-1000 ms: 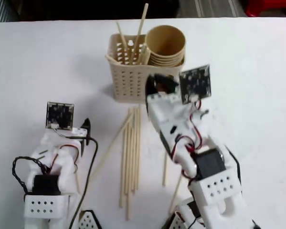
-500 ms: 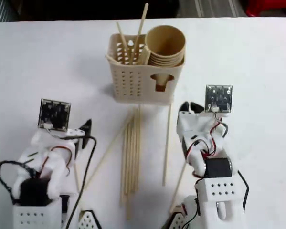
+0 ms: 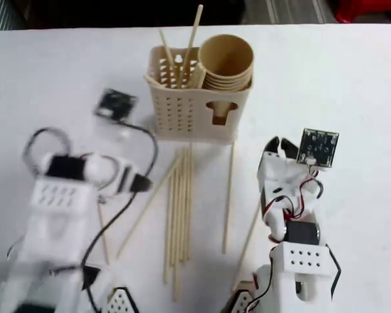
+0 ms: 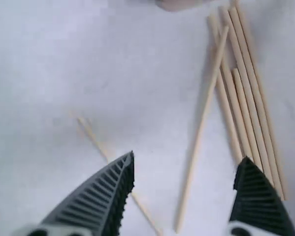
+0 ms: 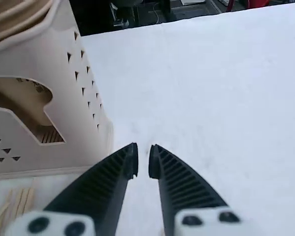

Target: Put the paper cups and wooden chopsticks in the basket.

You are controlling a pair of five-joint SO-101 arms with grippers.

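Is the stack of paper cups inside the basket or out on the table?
Inside: the paper cups stand nested and upright in one end of the basket, rims above its wall.

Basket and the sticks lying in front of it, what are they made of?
The basket looks like cream moulded plastic, matte: neat rows of identical holes and a cut-out handle. The chopsticks on the table look like bare pale wood, probably unvarnished: thin, straight, no shine.

Plenty of bare surface (image 3: pixel 352 85) to the right of the basket (image 3: pixel 182 117) and to its left. In front of it, loose sticks (image 3: pixel 179 208) lying in the way. Basket wall just beside the right end effector (image 5: pixel 143 160), open room past it.
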